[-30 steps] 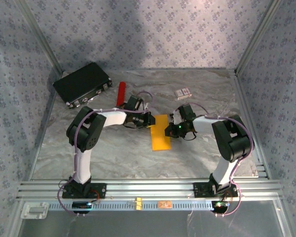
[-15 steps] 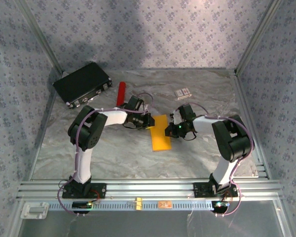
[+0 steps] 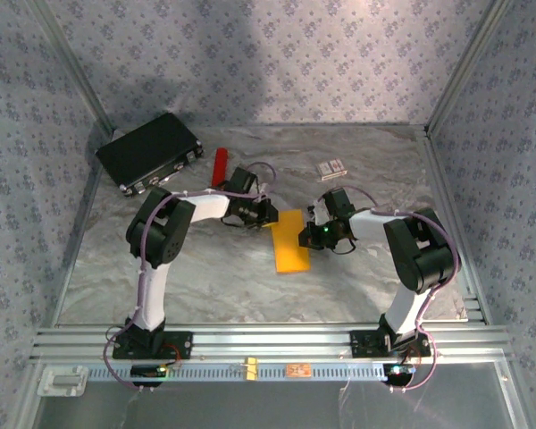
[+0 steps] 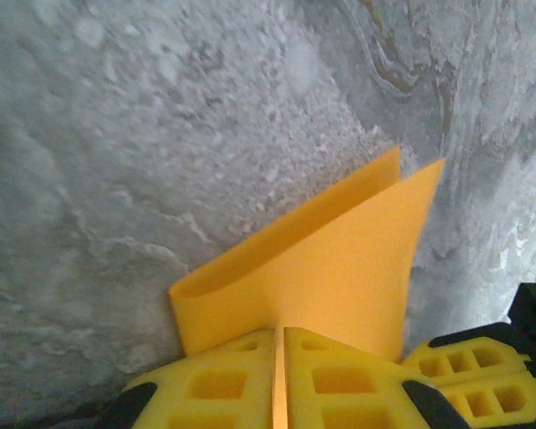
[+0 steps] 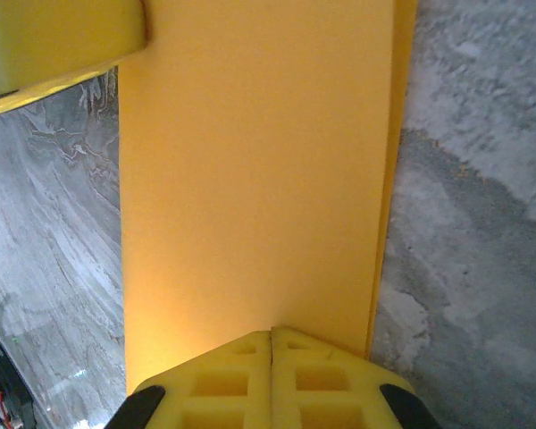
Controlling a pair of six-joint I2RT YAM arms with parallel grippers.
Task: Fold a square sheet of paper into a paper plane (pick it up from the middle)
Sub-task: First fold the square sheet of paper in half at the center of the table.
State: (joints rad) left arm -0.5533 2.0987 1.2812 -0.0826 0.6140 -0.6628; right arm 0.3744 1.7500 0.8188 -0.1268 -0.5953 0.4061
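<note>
My left pincer [image 3: 270, 217] is clamped shut on the square sheet of paper [image 3: 291, 241] at its far left corner. The sheet is folded double into a long strip. My right pincer [image 3: 311, 234] is closed on the same strip from the other side, along its right edge. The paper sits mid-surface [image 3: 205, 268], between my two arms. In my left wrist view its two layers spread apart beyond the grip, joined by a rounded fold on the left. The red cylinder [image 3: 220, 166] lies well apart.
</note>
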